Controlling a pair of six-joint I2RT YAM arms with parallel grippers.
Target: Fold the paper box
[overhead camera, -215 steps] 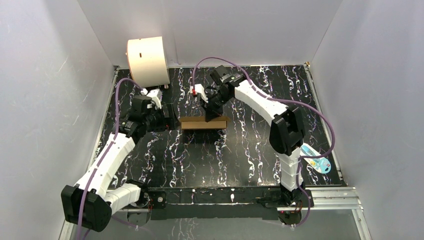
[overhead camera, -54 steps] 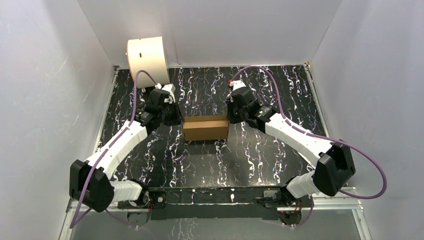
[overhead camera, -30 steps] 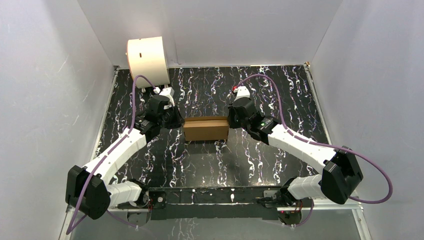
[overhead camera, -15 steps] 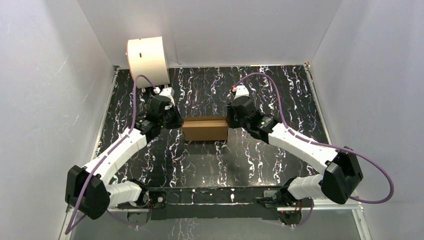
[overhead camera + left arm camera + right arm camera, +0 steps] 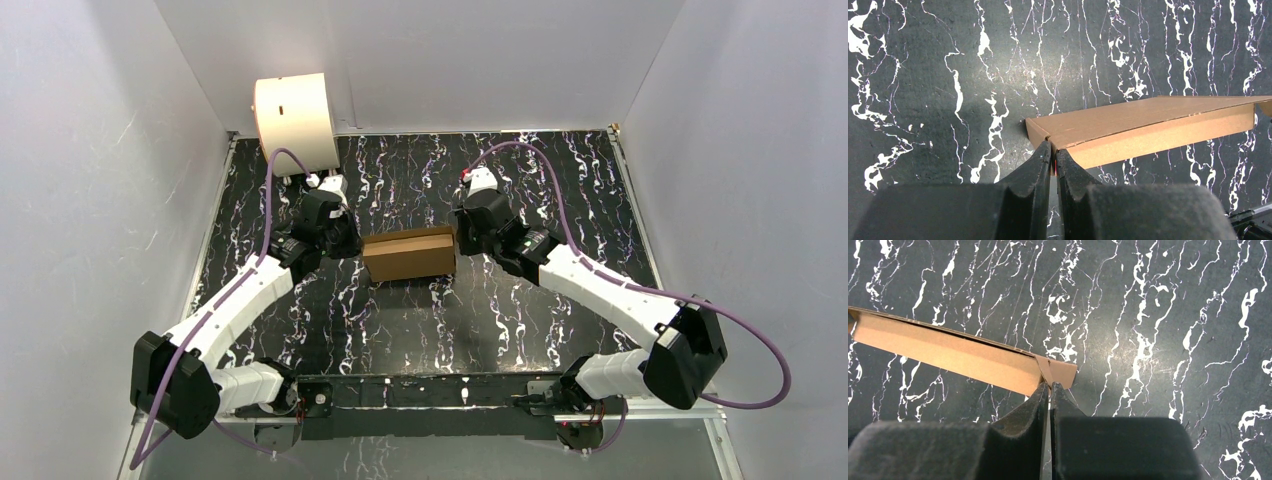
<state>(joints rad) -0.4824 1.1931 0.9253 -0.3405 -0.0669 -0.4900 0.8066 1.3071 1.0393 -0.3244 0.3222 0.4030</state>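
While apparently squaring the closed paper box point(image 5: 408, 254), mid bench point(image 5: 480, 320), noted left claw point(image 5: 1053, 150) and right claw point(image 5: 1049, 387) shut, tips pinching opposite ends. Next, probably: press end flaps home evenly.

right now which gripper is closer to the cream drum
The left gripper, at the cardboard box's left end on the drum's side; the right gripper is at the other end.

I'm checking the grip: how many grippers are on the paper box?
2. The left gripper pinches the left end of the paper box; the right gripper pinches its right end.
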